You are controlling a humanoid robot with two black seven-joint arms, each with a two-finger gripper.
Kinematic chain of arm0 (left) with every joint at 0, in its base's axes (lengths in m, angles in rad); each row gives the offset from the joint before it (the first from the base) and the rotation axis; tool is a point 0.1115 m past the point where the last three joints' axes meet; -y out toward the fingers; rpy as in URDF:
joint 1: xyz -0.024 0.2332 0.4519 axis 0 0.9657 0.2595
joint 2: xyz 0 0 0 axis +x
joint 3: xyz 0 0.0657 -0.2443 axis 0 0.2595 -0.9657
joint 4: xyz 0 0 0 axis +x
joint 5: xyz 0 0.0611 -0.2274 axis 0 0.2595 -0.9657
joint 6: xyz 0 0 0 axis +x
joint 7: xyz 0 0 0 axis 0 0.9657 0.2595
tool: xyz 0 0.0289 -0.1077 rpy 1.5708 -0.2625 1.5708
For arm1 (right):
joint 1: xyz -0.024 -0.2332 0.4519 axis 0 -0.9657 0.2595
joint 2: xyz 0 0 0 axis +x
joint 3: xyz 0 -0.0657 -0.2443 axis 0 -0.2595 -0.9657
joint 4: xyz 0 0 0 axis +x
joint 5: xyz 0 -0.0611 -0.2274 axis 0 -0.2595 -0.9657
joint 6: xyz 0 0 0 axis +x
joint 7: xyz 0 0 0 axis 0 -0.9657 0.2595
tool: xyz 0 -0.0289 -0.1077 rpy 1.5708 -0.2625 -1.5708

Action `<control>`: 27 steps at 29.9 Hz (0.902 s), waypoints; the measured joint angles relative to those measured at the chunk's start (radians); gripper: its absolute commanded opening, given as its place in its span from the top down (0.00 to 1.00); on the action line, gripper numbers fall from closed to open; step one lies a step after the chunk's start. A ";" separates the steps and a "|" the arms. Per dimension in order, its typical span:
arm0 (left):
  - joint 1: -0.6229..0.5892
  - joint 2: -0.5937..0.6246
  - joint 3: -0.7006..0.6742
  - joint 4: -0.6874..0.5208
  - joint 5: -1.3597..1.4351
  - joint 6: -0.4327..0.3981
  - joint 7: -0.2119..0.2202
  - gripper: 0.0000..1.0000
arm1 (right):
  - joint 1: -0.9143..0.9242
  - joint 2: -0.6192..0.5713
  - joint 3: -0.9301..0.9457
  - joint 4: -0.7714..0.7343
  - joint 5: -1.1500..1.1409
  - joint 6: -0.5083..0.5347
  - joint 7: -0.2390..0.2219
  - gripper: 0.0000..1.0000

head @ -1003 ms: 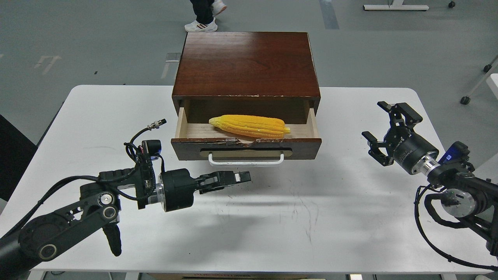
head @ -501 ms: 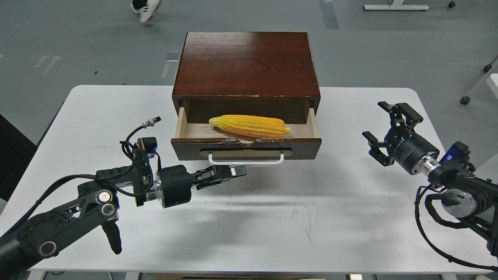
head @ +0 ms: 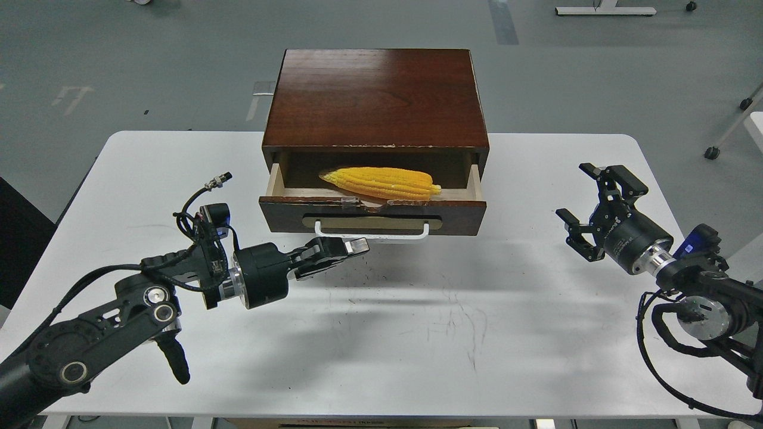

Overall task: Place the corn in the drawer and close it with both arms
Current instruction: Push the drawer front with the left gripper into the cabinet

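We see a dark reddish-brown wooden cabinet [head: 375,98] standing at the far middle of a white rectangular table [head: 417,333], and we place everything else from it. Its drawer [head: 372,215], with a dark wood front, a beige oval plate, a chipped top edge and pale wood inside, is pulled partway out of the cabinet's near face toward us. A white bar handle [head: 371,232] runs along the lower part of the drawer front.

The yellow cob of corn [head: 381,182], with rows of kernels and a tapered left end, lies on its side inside the open drawer, lengthwise across it, just behind the chipped front edge and partly under the cabinet's top. It fills roughly the middle of the drawer's width, and nothing grips it.

Our left arm [head: 119,310] reaches in from the near left of the cabinet. Our left gripper [head: 349,246] lies level, pointing right, with its two fingers pressed together and nothing between them. Its tip sits just below and in front of the left part of the white handle; we cannot tell whether it touches the handle or the drawer front.

Our right arm [head: 697,286] stays well to the right of the cabinet. Our right gripper [head: 590,202] points back toward the cabinet with its clawed fingers spread wide, holding nothing, well apart from the drawer and above the table.
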 measured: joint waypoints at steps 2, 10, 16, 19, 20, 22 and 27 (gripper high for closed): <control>0.000 -0.006 0.000 0.006 0.000 0.008 0.001 1.00 | 0.000 0.000 0.000 0.000 0.000 0.000 0.000 0.02; -0.011 -0.038 -0.003 0.042 0.000 0.046 0.028 1.00 | 0.000 -0.001 0.002 0.000 0.000 -0.001 0.000 0.02; -0.018 -0.045 -0.004 0.064 0.000 0.049 0.029 1.00 | -0.001 -0.001 0.002 0.000 0.000 -0.002 0.000 0.02; -0.019 -0.065 -0.020 0.087 0.000 0.053 0.033 1.00 | -0.001 -0.001 0.002 0.000 0.000 -0.002 0.000 0.02; -0.019 -0.072 -0.025 0.093 0.000 0.055 0.036 1.00 | -0.001 -0.001 0.002 0.000 0.000 -0.002 0.000 0.02; -0.021 -0.082 -0.030 0.105 0.000 0.059 0.041 1.00 | -0.002 -0.001 0.001 0.000 0.000 -0.002 0.000 0.02; -0.028 -0.092 -0.033 0.132 0.000 0.079 0.046 1.00 | -0.007 0.000 0.001 0.000 0.000 -0.003 0.000 0.02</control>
